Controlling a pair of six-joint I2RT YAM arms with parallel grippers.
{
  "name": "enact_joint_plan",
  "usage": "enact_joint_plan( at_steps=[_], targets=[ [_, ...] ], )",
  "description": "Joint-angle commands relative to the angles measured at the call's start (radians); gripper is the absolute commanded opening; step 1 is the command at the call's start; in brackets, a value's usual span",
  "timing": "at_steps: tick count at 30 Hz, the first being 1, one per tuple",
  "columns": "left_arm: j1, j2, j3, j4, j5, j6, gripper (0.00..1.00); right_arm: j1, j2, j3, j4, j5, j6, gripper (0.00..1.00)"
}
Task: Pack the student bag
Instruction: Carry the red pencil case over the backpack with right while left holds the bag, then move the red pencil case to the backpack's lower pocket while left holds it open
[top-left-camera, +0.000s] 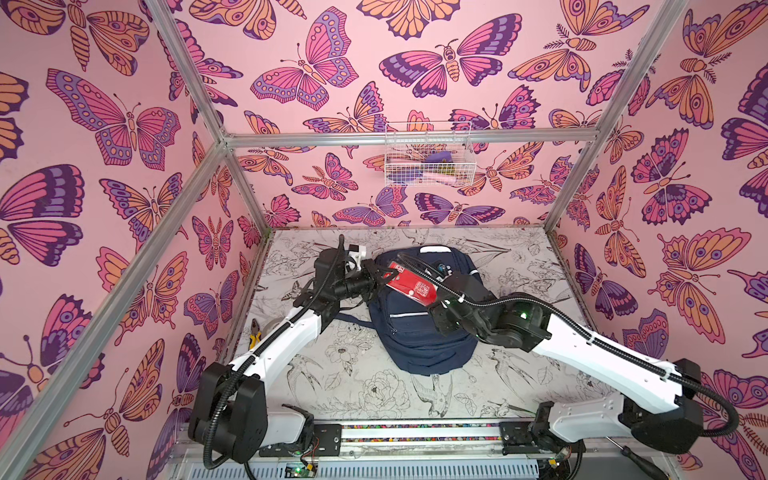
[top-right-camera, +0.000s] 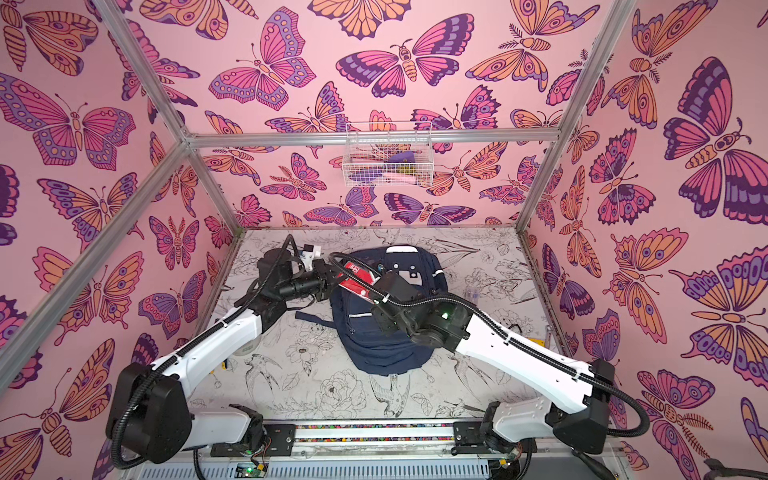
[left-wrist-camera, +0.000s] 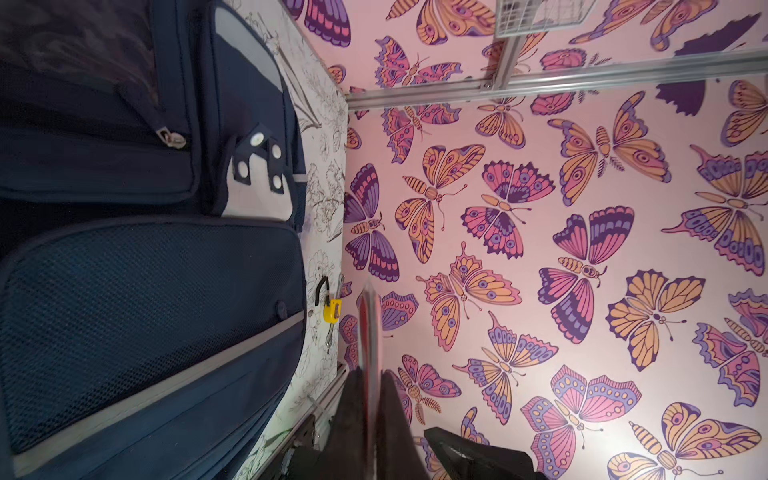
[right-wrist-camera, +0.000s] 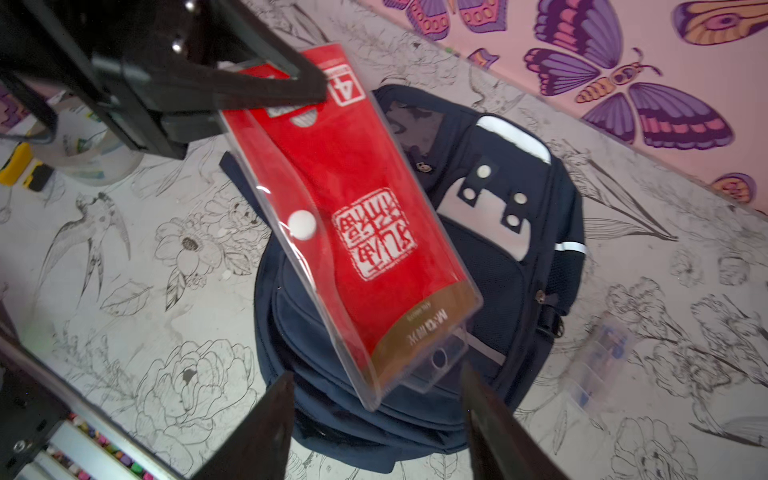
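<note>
**Awaiting stowage**

The navy-blue fabric backpack (top-left-camera: 415, 340) lies flat. Above it hangs a flat red packet (right-wrist-camera: 365, 232) in clear plastic, not yet stowed. Its end over the backpack's top is clamped by the left gripper (top-left-camera: 383, 273); the right gripper (right-wrist-camera: 376, 390) stands spread, empty.

I see the student bag (top-left-camera: 415, 340), navy with white reflective stripes and a white patch, lying flat, front up, on the table (top-left-camera: 316, 386) mid-width, its top toward the far edge.
</note>
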Motion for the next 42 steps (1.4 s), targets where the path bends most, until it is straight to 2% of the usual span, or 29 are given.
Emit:
enact_joint_plan(
  at_steps=[1,4,8,10,12,16,21,24,30,35,41,42],
  targets=[
    [0.006,-0.033,-0.049,0.142,-0.069,-0.054,0.0,-0.04,-0.06,0.046,-0.04,0.082,0.149,0.71],
    [0.006,-0.057,-0.106,0.252,-0.113,-0.1,0.0,-0.2,-0.109,0.023,0.003,-0.184,0.298,0.71],
    [0.006,-0.104,-0.161,0.346,-0.159,-0.15,0.0,-0.412,-0.218,-0.212,0.34,-0.61,0.524,0.72],
    [0.006,-0.119,-0.189,0.396,-0.18,-0.168,0.0,-0.472,-0.239,-0.306,0.522,-0.745,0.627,0.72],
    [0.005,-0.14,-0.217,0.425,-0.208,-0.187,0.0,-0.505,-0.228,-0.35,0.621,-0.819,0.699,0.72],
    [0.003,-0.171,-0.256,0.466,-0.229,-0.204,0.0,-0.51,-0.192,-0.382,0.726,-0.906,0.754,0.65],
    [-0.006,-0.199,-0.279,0.466,-0.241,-0.206,0.0,-0.511,-0.155,-0.458,0.947,-0.932,0.871,0.61],
    [-0.009,-0.206,-0.292,0.501,-0.257,-0.212,0.0,-0.508,-0.113,-0.432,0.953,-0.963,0.879,0.52],
    [-0.011,-0.202,-0.287,0.509,-0.246,-0.217,0.0,-0.475,-0.104,-0.447,0.953,-0.93,0.872,0.38],
    [-0.026,-0.195,-0.298,0.511,-0.267,-0.215,0.0,-0.472,-0.067,-0.451,1.009,-0.963,0.907,0.23],
    [-0.043,-0.157,-0.283,0.512,-0.246,-0.21,0.0,-0.47,-0.066,-0.432,0.961,-0.941,0.876,0.05],
    [-0.044,-0.154,-0.28,0.504,-0.246,-0.205,0.03,-0.472,-0.061,-0.42,0.944,-0.941,0.866,0.02]
  ],
)
